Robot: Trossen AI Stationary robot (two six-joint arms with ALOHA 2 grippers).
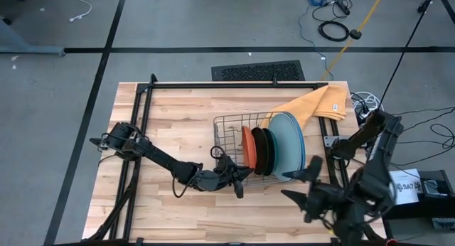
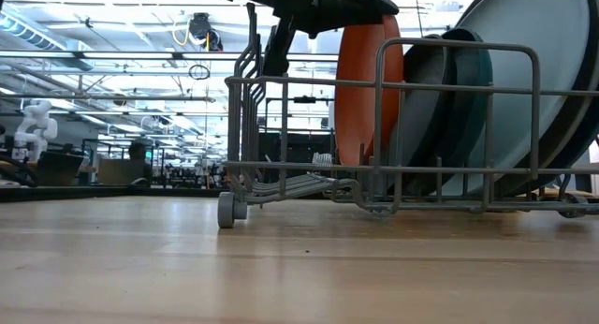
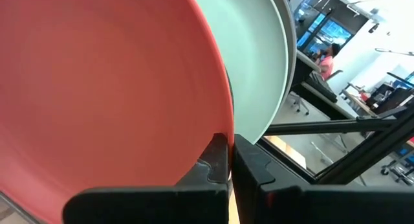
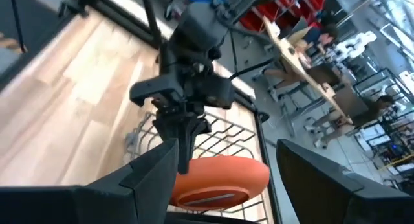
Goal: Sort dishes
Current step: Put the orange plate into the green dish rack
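A wire dish rack (image 1: 226, 131) holds plates on edge: an orange-red one (image 1: 247, 148) at its left, then a black one (image 1: 259, 151), a dark teal one (image 1: 269, 151) and a large pale blue one (image 1: 287, 142). My left gripper (image 1: 240, 179) reaches in from the rack's near left side and is shut on the orange-red plate (image 3: 97, 88). My right gripper (image 1: 301, 185) hovers open off the rack's near right corner, above the table, with the left gripper (image 4: 187, 153) and the orange-red plate (image 4: 220, 175) ahead of it. My left gripper pinches the orange-red plate's rim (image 3: 226, 130) between its two shut fingers, on the plate's near side. The fingers come roughly level from the table's near left. The plate stands upright on edge in the rack (image 2: 374, 169), its lower rim between the wires.
A yellow-orange cloth (image 1: 317, 104) lies at the rack's far right corner. Black frame rails (image 1: 213, 84) run along the table's far and left sides. Bare wood (image 1: 178, 121) lies left of the rack. People sit in the room beyond (image 4: 323, 36).
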